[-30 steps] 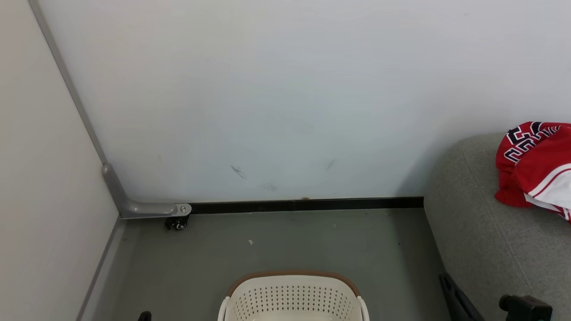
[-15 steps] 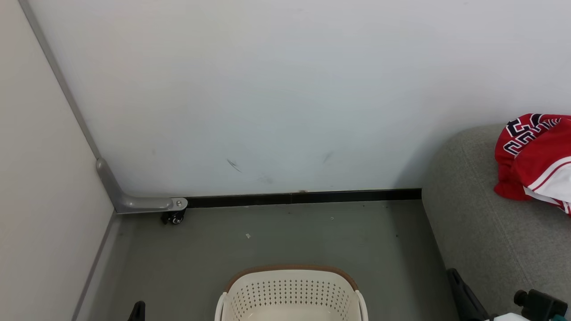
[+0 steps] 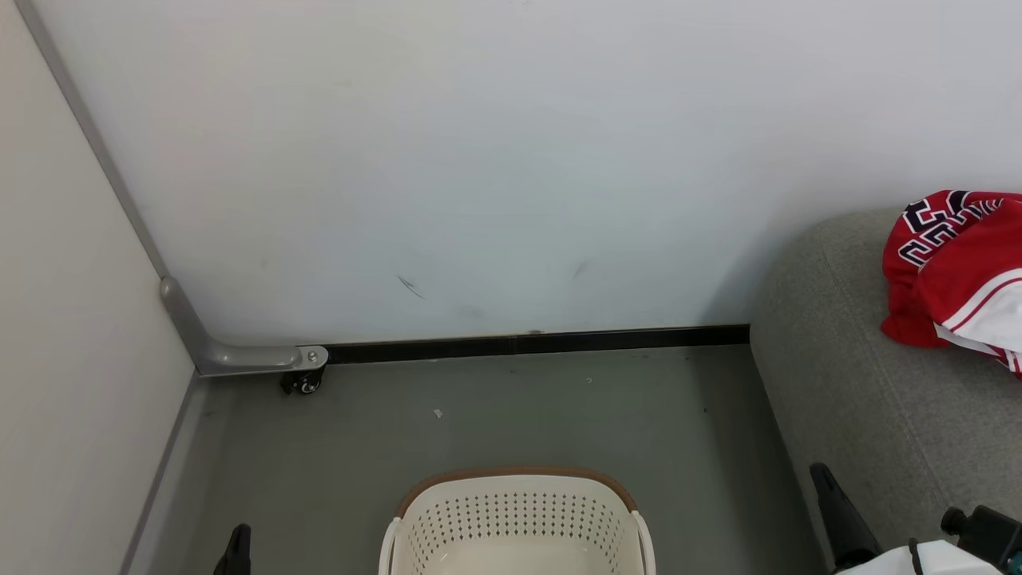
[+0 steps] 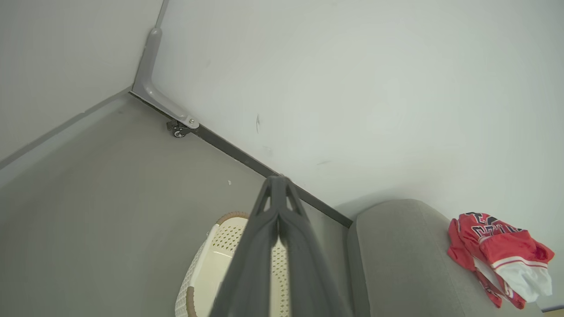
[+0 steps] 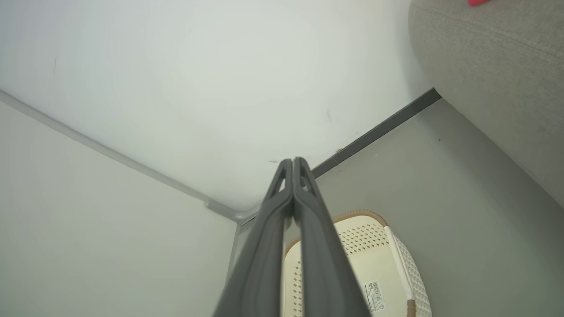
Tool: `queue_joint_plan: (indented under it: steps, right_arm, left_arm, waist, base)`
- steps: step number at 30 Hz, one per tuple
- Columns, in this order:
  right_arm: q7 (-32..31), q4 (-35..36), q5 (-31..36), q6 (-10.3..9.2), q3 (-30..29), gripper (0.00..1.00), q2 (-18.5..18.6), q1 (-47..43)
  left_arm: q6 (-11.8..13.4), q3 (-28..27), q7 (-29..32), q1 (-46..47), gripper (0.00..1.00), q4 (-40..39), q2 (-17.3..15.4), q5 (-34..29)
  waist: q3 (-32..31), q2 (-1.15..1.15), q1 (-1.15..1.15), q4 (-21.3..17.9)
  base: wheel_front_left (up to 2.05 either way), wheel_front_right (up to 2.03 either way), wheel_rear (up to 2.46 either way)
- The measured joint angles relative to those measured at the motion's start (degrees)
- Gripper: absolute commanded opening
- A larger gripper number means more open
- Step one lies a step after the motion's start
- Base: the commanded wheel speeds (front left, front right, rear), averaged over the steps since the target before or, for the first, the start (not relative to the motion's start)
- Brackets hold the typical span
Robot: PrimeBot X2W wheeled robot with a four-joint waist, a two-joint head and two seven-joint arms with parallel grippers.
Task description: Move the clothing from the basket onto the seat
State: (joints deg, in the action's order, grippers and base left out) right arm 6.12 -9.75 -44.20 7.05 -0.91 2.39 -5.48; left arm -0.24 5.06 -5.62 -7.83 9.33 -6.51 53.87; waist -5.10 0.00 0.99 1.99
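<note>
Nearest the robot, the left end effector (image 3: 238, 543) appears at the lower left of the head view as a dark tip. The left wrist view shows its two long dark fingers (image 4: 255, 264) pressed together along their length, fully closed and gripping nothing. The right end effector (image 3: 826, 491) stands at the lower right, just beside the near left edge of the large grey fabric-upholstered sofa (image 3: 862, 399) with rounded edges. In the right wrist view its fingers (image 5: 264, 264) are likewise closed flat against each other, gripping nothing. Between the two end effectors, the cream-white oval plastic laundry basket (image 3: 517, 474) with perforated walls and a brown rim stands upright on the grey floor (image 3: 519, 407), well apart from the floor's far edge and apart from the sofa. A white printed label (image 5: 374, 296) sits on the basket's inner surface. The clothing (image 3: 950, 279), a crumpled heap of red sports garments with white bands and black-and-white block lettering, lies on top of the sofa toward its far edge, well apart from the basket. A black skirting strip (image 3: 535, 343) runs along the floor's far edge. A grey metal bracket (image 3: 239, 355) with a small black caster (image 3: 302, 383) occupies the floor's far left corner, at the foot of a pale side panel (image 3: 64, 359). Behind stands a white wall (image 3: 511, 160) bearing faint scuff marks.
</note>
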Motion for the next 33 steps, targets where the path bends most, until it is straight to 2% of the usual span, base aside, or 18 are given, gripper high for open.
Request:
queue_joint_plan:
  steps: [6, 21, 33]
  right_arm:
    - [-1.4, -0.5, -5.0, 0.00, -0.5, 0.00, 0.0, 0.3]
    - [-4.5, -2.1, -17.7, 0.00, -2.1, 0.00, 0.0, 2.6]
    - [-6.7, -3.4, -27.5, 0.01, -3.4, 0.00, 0.0, 4.8]
  left_arm:
    - [-0.8, -0.9, 1.1, 0.9, 0.00, 0.6, 0.6, 4.1]
    - [-2.2, -3.2, 4.2, 3.9, 0.00, 2.2, 1.3, 14.0]
    - [-3.6, -5.0, 6.5, 6.4, 0.00, 3.5, 2.5, 22.2]
  waist:
    - [0.4, 0.00, -0.05, -0.2]
    - [2.0, 0.00, -0.76, -0.7]
    - [3.3, 0.00, -0.93, -1.2]
  base:
    - [0.00, 0.00, 0.00]
    - [0.00, 0.00, 0.00]
    - [0.00, 0.00, 0.00]
